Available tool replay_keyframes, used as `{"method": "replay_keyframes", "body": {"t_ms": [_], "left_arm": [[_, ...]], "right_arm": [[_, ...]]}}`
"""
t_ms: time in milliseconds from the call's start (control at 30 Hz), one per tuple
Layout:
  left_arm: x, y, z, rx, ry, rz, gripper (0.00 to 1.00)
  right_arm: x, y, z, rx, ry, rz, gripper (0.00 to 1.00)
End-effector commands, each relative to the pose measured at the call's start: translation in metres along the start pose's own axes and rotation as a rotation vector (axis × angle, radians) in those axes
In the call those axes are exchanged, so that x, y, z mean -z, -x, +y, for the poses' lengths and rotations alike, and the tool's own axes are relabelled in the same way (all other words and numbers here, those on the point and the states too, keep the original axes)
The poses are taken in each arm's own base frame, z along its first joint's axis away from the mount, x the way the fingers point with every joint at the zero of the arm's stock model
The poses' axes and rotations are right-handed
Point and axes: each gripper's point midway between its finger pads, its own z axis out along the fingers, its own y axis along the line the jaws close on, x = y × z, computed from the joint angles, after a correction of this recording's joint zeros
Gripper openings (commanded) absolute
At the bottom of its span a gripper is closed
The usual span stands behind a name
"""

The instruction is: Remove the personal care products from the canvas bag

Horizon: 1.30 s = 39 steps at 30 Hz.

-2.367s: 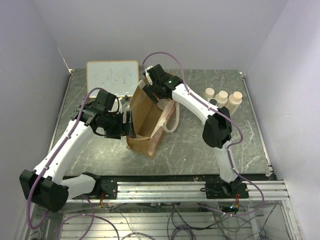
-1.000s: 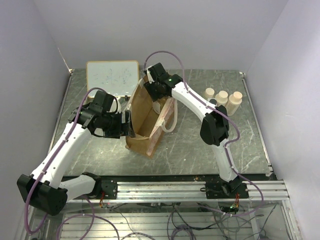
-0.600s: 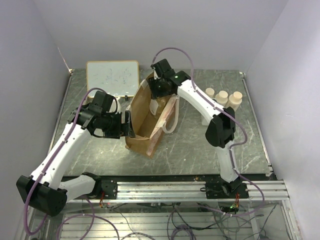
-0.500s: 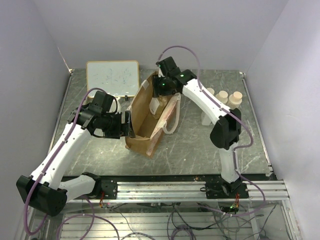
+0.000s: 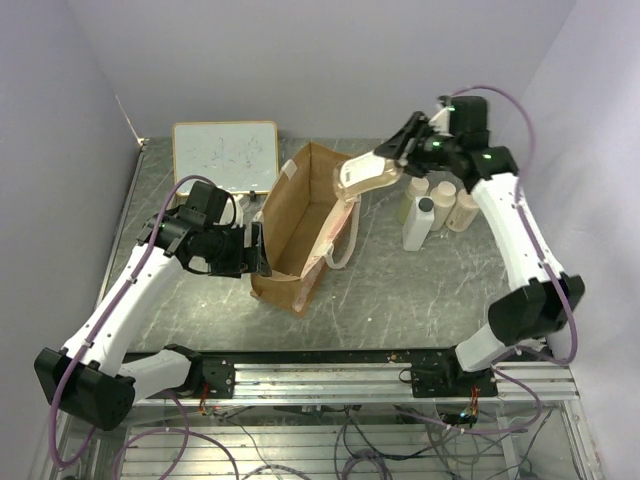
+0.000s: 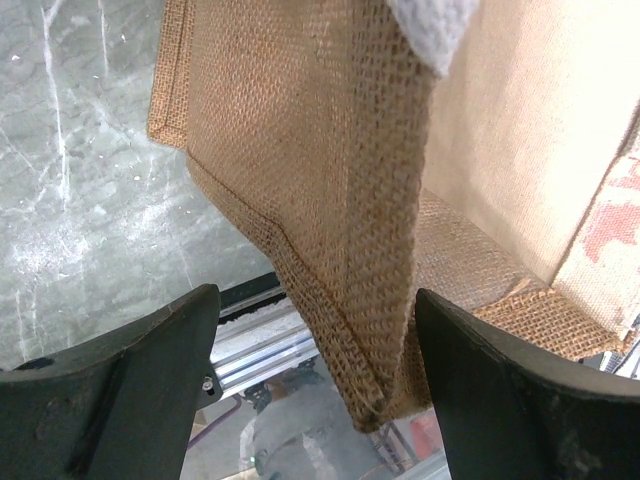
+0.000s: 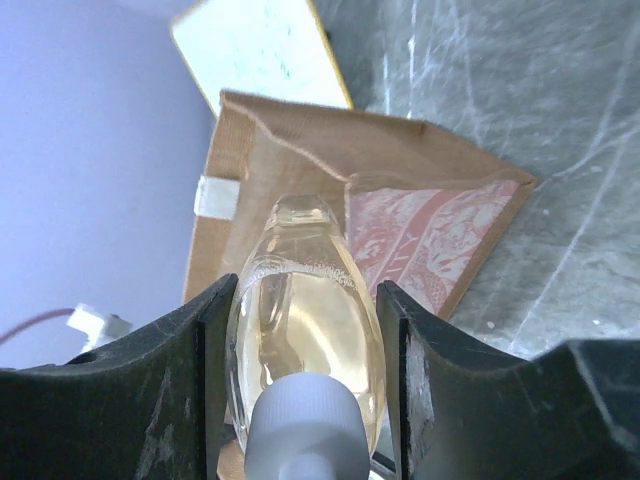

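Your right jaws grip the amber bottle (image 7: 305,340), left jaws open around a corner of the canvas bag (image 6: 330,200), only the top view shows standing bottles (image 5: 418,228) on the desk (image 5: 400,290).

Enclosed booth. Plain pale-lavender back wall (image 5: 320,60), left wall (image 5: 50,200) and right wall (image 5: 590,180). Table (image 5: 400,290) with grey-green marbled top, white veining, thin metal edging (image 5: 516,250) down the sides. Wood-framed whiteboard (image 5: 225,155) at far-left corner of table, faint scribbles on it. Slotted aluminium rail (image 5: 330,372) across near edge. Tangle of cables (image 5: 350,440) below the rail. Soft, even light, weak shadows, mild sheen on tabletop.
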Motion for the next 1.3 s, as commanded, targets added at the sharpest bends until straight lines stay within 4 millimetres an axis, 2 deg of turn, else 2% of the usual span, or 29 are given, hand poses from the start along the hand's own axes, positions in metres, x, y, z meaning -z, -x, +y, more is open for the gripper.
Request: {"method": "replay_keyframes", "body": {"t_ms": [0,133,400,467,567,667,767,867,1100,1267], "left_arm": [[-0.002,-0.001,-0.005,-0.029,-0.031,0.022,0.89],[-0.003,0.001,-0.005,-0.034,-0.026,0.024,0.89],[-0.005,0.002,-0.003,-0.044,-0.016,0.034,0.89],[-0.006,0.002,-0.003,-0.043,-0.018,0.035,0.89],[-0.008,0.004,-0.004,-0.045,-0.018,0.035,0.89],[-0.008,0.008,-0.004,-0.047,-0.014,0.033,0.89],[-0.005,0.012,-0.005,-0.047,-0.011,0.022,0.89],[-0.004,0.013,-0.005,-0.042,-0.006,0.014,0.89],[-0.001,0.014,-0.006,-0.028,-0.003,0.005,0.89],[0.004,0.016,-0.006,-0.025,0.011,-0.005,0.89]], "right_arm": [[0.077,0.038,0.036,-0.049,0.197,-0.140,0.00],[0.112,0.036,-0.008,0.008,0.007,-0.188,0.00],[0.162,-0.004,-0.080,0.135,-0.361,-0.182,0.00],[0.173,-0.009,-0.098,0.161,-0.452,-0.193,0.00],[0.181,-0.014,-0.135,0.181,-0.627,-0.196,0.00],[0.184,-0.015,-0.171,0.198,-0.785,-0.199,0.00],[0.182,-0.010,-0.197,0.223,-0.891,-0.213,0.00],[0.171,0.002,-0.213,0.256,-0.917,-0.233,0.00],[0.121,0.045,-0.229,0.375,-0.773,-0.282,0.00],[0.094,0.055,-0.241,0.377,-0.680,-0.259,0.00]]}}
